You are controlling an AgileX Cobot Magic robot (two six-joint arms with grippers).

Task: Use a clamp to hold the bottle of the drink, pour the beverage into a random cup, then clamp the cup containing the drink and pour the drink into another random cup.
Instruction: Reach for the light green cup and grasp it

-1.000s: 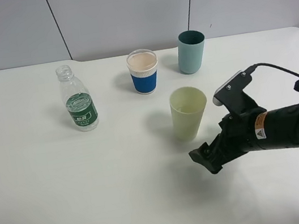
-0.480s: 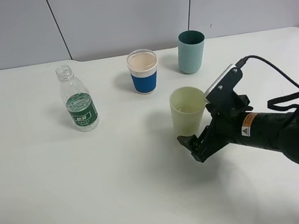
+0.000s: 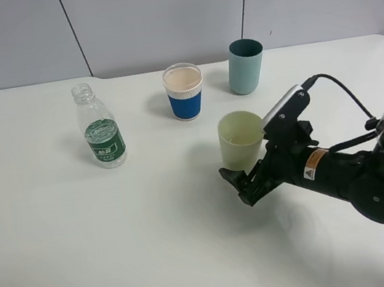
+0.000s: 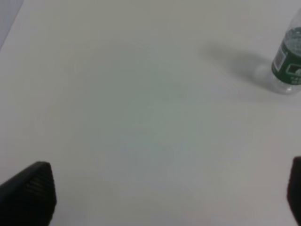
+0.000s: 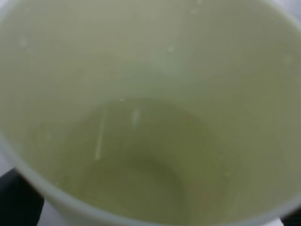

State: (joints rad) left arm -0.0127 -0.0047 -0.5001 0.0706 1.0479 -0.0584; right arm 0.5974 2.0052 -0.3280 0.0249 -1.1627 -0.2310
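Observation:
The clear bottle point(image 3: 101, 133) with a green label stands uncapped at the left, and part of it shows in the left wrist view point(image 4: 288, 61). A pale yellow-green cup point(image 3: 242, 140) stands mid-table. My right gripper point(image 3: 246, 180) is open low at that cup's base, on its near side. In the right wrist view the cup's inside point(image 5: 141, 94) fills the picture, with a dark fingertip point(image 5: 19, 197) at either side of it. The blue-sleeved paper cup point(image 3: 184, 91) and the teal cup point(image 3: 245, 66) stand behind. My left gripper point(image 4: 160, 197) is open over bare table.
The white table point(image 3: 83, 243) runs wide in front and to the left. The right arm's black body and cable point(image 3: 359, 174) lie across the right side. A grey panelled wall stands behind the table's far edge.
My right arm has swung left and forward towards the yellow-green cup, bringing its open jaws from the cup's lower right up to its base. The bottle and cups have not moved.

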